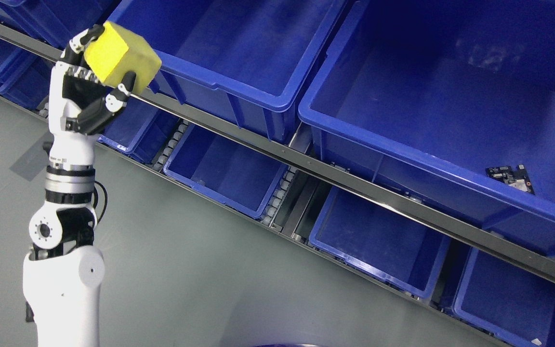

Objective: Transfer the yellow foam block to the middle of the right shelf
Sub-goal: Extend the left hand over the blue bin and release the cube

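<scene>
Grey floor underfoot, and across it runs a slanting rack [354, 185] of blue bins on roller rails, tier over tier. Up at the far left the left hand [95, 79] is raised high, fingers [124, 86] curled round the yellow foam block [121, 55], thumb against the lower side, block tilted and held just in front of the metal rail. The right arm is nowhere in sight.

Here's the worry: foam is soft and the hold looks like fingertips only, so a quick swing could squeeze it out, and it would tumble into the lower bin [224, 171] or onto the floor. The big right bin [431, 86] is well away, and the blue lips could catch the block in passing. A small circuit board [511, 177] already lies in that bin.

Writing? None I can read; anything printed on the board is too small.
</scene>
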Available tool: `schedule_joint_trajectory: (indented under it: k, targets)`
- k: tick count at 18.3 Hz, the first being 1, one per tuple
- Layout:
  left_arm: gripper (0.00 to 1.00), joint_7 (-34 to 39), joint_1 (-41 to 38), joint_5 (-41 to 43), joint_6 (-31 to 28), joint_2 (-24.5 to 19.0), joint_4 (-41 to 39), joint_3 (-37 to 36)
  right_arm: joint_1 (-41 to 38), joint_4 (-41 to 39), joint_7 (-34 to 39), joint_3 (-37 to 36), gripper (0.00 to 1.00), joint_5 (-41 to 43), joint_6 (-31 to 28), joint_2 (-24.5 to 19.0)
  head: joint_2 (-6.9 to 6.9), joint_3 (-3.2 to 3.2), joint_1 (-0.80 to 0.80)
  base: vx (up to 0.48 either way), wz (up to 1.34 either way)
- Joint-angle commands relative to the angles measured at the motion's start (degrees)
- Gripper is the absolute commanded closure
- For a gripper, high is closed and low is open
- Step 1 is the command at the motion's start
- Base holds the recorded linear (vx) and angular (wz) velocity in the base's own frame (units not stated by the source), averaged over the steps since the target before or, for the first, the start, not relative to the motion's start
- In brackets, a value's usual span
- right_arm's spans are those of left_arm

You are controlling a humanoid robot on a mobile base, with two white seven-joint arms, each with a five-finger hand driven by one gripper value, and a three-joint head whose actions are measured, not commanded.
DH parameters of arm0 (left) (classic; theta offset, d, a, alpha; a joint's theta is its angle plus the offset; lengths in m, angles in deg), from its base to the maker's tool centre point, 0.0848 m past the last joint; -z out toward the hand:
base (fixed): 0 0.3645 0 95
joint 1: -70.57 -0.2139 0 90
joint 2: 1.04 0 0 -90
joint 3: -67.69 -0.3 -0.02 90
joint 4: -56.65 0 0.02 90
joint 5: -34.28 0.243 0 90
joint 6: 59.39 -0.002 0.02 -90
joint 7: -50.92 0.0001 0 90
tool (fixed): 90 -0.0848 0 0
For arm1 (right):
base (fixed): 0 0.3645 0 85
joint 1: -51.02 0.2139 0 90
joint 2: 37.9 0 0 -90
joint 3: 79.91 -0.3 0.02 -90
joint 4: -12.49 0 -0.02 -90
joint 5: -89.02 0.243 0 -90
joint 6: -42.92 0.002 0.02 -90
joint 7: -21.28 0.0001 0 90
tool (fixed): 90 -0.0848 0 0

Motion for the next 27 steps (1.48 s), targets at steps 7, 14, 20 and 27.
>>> schedule_joint_trajectory:
  k: [7, 14, 20, 27]
  targets:
    - [0.57, -12.00, 26.58, 27.65, -23.93, -4.80, 14.11, -14.56, -1.32, -1.00, 0.04, -0.70, 0.00, -0.18, 0.04, 1.00, 0.00, 0.00, 0.00, 0.000, 0.00]
    - [0.56, -14.49, 30.97, 39.64, -22.79, -3.21, 28.03, -19.76, -1.32, -1.00, 0.04, -0.70, 0.00, -0.18, 0.04, 1.00, 0.00, 0.00, 0.00, 0.000, 0.00]
    - [0.02, -14.58, 33.34, 39.56, -25.94, 3.35, 27.42, -20.46, -1.41, -1.00, 0.04, -0.70, 0.00, -0.18, 0.04, 1.00, 0.00, 0.00, 0.00, 0.000, 0.00]
    - [0.00, -0.31, 33.52, 27.83, -27.71, 3.35, 17.93, -10.29, -1.41, -1.00, 0.04, -0.70, 0.00, -0.18, 0.04, 1.00, 0.00, 0.00, 0.00, 0.000, 0.00]
